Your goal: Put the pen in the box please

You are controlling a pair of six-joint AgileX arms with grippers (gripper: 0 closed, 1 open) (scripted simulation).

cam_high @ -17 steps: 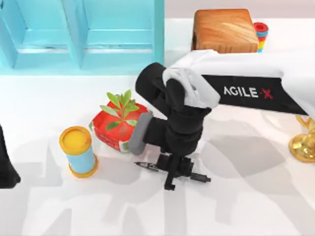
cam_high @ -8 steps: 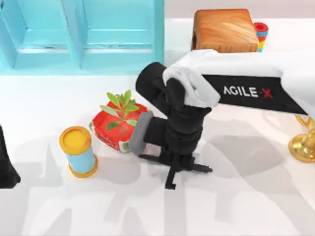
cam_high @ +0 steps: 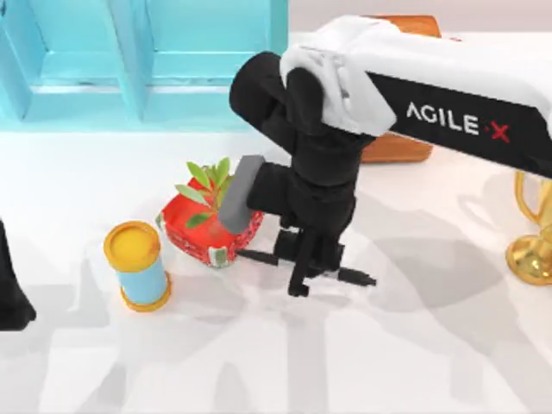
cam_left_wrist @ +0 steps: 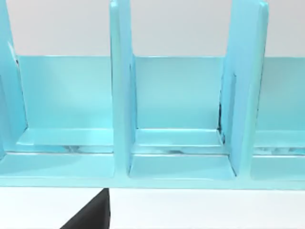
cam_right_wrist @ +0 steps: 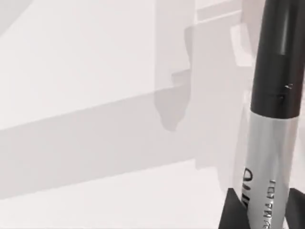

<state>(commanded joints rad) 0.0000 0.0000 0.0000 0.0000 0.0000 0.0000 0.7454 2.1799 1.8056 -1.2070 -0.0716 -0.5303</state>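
The pen [cam_high: 345,275] is clamped crosswise between the fingers of the right gripper [cam_high: 304,269], its ends projecting to either side, so that it can be carried level. In the right wrist view the pen [cam_right_wrist: 271,129] is seen held clear above the desk [cam_right_wrist: 95,95]. Compared with half a second ago, the pen has been lifted off the desk [cam_high: 414,362] and the arm has been swung toward the box [cam_high: 401,148], which is now largely covered by the arm beyond the fingers. The red planter [cam_high: 194,228] sits just beside the fingers. The left gripper is parked facing the blue shelf [cam_left_wrist: 181,119].
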